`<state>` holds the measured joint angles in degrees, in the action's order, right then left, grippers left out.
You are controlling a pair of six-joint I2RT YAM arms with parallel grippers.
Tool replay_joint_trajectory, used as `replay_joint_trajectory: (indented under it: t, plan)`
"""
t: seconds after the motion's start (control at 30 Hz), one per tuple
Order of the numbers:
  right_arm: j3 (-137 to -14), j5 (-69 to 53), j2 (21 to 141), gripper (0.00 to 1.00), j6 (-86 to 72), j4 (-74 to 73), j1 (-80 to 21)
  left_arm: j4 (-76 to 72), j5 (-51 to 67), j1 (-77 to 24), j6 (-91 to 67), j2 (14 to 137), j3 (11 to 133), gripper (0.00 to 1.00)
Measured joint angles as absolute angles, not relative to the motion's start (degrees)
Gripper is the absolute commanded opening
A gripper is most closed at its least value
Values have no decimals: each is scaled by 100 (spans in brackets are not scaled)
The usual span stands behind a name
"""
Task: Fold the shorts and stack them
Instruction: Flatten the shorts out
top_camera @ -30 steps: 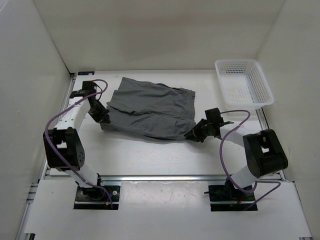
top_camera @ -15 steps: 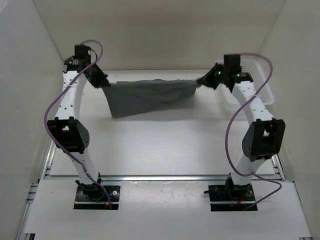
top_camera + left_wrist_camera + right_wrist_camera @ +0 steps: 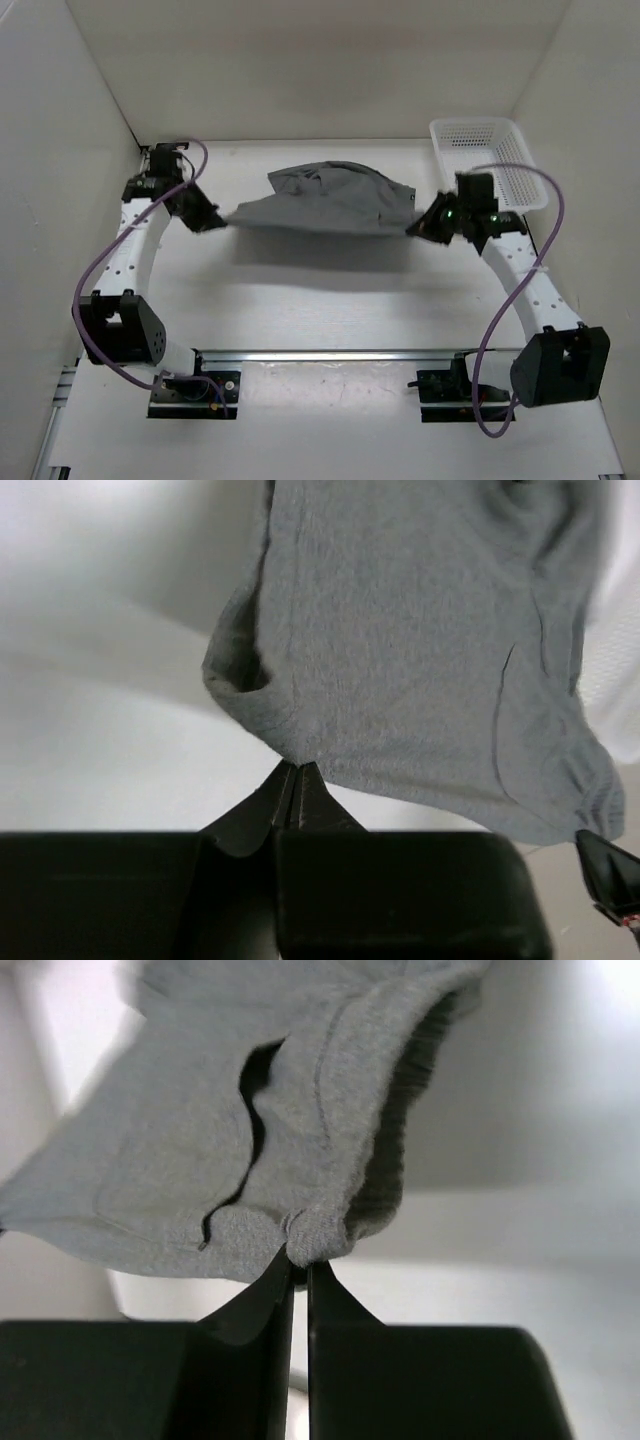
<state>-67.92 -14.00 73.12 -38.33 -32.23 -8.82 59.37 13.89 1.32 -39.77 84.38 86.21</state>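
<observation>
Shorts [image 3: 325, 198] stretched mid-frame; left gripper [image 3: 218, 221] and right gripper [image 3: 417, 228] each clenched on an edge; basket [image 3: 487, 165] upper right.

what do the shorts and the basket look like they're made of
The shorts: soft grey knit, probably cotton jersey, matte. The cloth sags and wrinkles where it hangs, and the right wrist view shows a darker ribbed band at one edge. The basket: white, most likely moulded plastic, with stiff lattice walls and a thicker rim.

Plain medium-grey shorts [image 3: 325, 200], a white mesh basket [image 3: 487, 165], purple cables [image 3: 112, 248] on black-and-white arms [image 3: 135, 250].
</observation>
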Motion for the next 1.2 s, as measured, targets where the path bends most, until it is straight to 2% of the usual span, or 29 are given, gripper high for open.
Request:
replay_joint_trajectory:
  t: [0.07, 0.1, 0.13, 0.17, 0.2, 0.23, 0.27, 0.37, 0.43, 0.47, 0.5, 0.57, 0.6, 0.67, 0.8, 0.87, 0.9, 0.93, 1.0, 1.03, 1.1, 1.2]
  plan:
    - [-5824, -1352, 6976, 12, -3802, -3417, -937, 5846, 1393, 93, -3966, 8239, 7588, 10]
    - [-5441, -1334, 6812, 27, -3793, -3507, -987, 5874, 1385, 84, -3959, 8123, 7098, 14]
    - [-5089, -1313, 6622, 44, -3769, -3664, -1066, 5898, 1380, 82, -3953, 7992, 6670, 27]
    - [-4816, -1262, 6392, 71, -3721, -3865, -1157, 5948, 1350, 82, -3907, 7826, 6302, 47]
    - [-4678, -1170, 6191, 78, -3728, -4040, -1238, 6045, 1282, 86, -3876, 7658, 6058, 62]
    - [-4602, -1048, 5988, 82, -3656, -4213, -1304, 6139, 1260, 99, -3841, 7522, 5964, 81]
    - [-4600, -904, 5819, 85, -3599, -4355, -1339, 6184, 1223, 102, -3822, 7406, 5975, 85]
    - [-4777, -515, 5699, 86, -3459, -4473, -1302, 6204, 1142, 121, -3715, 7426, 6405, 85]
    - [-5061, -331, 5937, 79, -3380, -4530, -1194, 6215, 1107, 119, -3607, 7826, 7081, 78]
    - [-5221, -261, 6128, 69, -3343, -4510, -1155, 6182, 1076, 99, -3568, 8086, 7459, 72]
    - [-5365, -204, 6305, 61, -3288, -4486, -1120, 6136, 1046, 84, -3514, 8381, 7854, 57]
    - [-5625, -143, 6724, 44, -3232, -4353, -1090, 6029, 974, 8, -3435, 8978, 8532, 43]
    - [-5747, -134, 6943, 34, -3234, -4300, -1092, 6036, 956, -58, -3371, 9343, 8923, 40]
    - [-5948, -121, 7393, 27, -3210, -4176, -1111, 5951, 923, -228, -3293, 10022, 9561, 40]
    - [-6313, -102, 8197, 27, -3194, -4036, -1166, 6055, 849, -652, -3186, 11539, 10978, 56]
    - [-6479, -93, 8499, 34, -3188, -4012, -1177, 6101, 829, -832, -3144, 12254, 11579, 62]
    - [-6556, -82, 8613, 38, -3166, -4007, -1177, 6145, 823, -913, -3140, 12547, 11817, 62]
    - [-6635, -75, 8729, 48, -3142, -4007, -1177, 6211, 790, -998, -3138, 12857, 12081, 63]
    - [-6805, -78, 8958, 59, -3089, -4021, -1177, 6361, 644, -1153, -3131, 13430, 12630, 63]
    - [-6893, -78, 9083, 70, -3063, -4018, -1177, 6458, 552, -1232, -3133, 13690, 12903, 63]
    - [-7011, -80, 9312, 77, -3028, -4012, -1177, 6552, 399, -1365, -3133, 14059, 13262, 63]
    - [-7111, -78, 9616, 80, -2978, -4032, -1179, 6652, 276, -1516, -3148, 14326, 13410, 63]
